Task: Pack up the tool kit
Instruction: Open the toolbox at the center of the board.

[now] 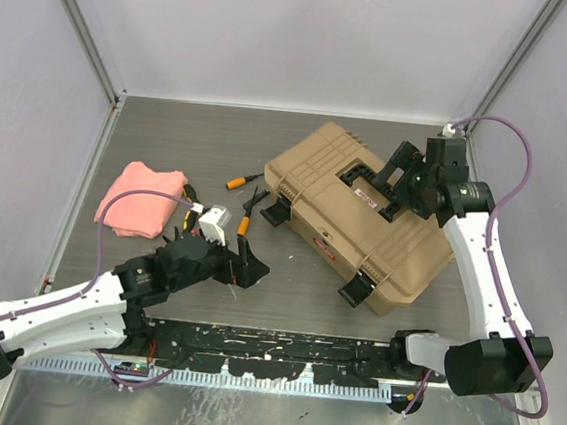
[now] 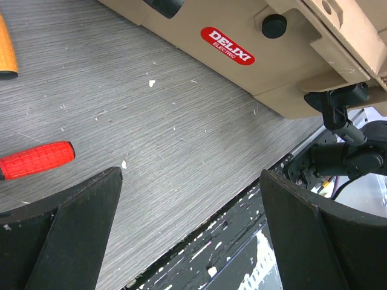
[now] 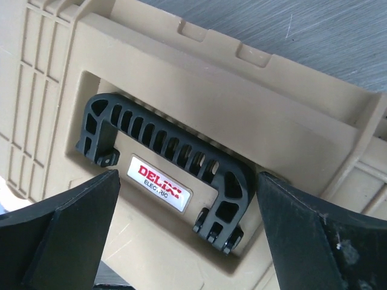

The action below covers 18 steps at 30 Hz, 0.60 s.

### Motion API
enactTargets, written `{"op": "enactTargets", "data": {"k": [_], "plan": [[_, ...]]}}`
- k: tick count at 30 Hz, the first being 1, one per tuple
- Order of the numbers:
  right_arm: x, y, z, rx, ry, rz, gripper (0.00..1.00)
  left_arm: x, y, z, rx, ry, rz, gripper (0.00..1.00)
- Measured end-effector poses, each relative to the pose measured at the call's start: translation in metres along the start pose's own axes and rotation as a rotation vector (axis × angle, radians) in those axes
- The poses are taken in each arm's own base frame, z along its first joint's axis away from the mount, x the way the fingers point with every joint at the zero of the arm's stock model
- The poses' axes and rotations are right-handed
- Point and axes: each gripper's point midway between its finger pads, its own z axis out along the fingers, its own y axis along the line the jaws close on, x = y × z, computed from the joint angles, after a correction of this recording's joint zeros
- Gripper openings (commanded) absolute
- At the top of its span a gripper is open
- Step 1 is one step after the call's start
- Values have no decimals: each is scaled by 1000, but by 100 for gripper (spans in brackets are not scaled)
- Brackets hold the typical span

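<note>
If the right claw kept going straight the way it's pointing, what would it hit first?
Most likely the black carry handle on the tan case lid, framed by the open right claw; depth is unclear.

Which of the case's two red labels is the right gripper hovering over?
The lid label beside the black carry handle; the other label sits on the front wall of the case.

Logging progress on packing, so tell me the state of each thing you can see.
Case: lid closed.
Handle: folded flat.
Orange screwdriver: lying loose on table.
Red screwdriver: lying loose on table.
Cloth: folded on table.
Left claw: open, empty.
Right claw: open, empty.
</note>
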Motion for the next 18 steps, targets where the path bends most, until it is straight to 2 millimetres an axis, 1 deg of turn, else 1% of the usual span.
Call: {"op": "enactTargets", "data": {"k": [3,10,13,18], "plan": [[3,1,6,41,-4,-13,100,0,0,0,0,1,0,98],[1,1,9,62,-32,29,100,-1,1,0,-1,1,-3,98],[2,5,7,27,-49,34,100,-1,1,0,-1,1,-3,98],[2,8,-3,-77,-94,49,94,0,0,0,8,8,-3,98]]}}
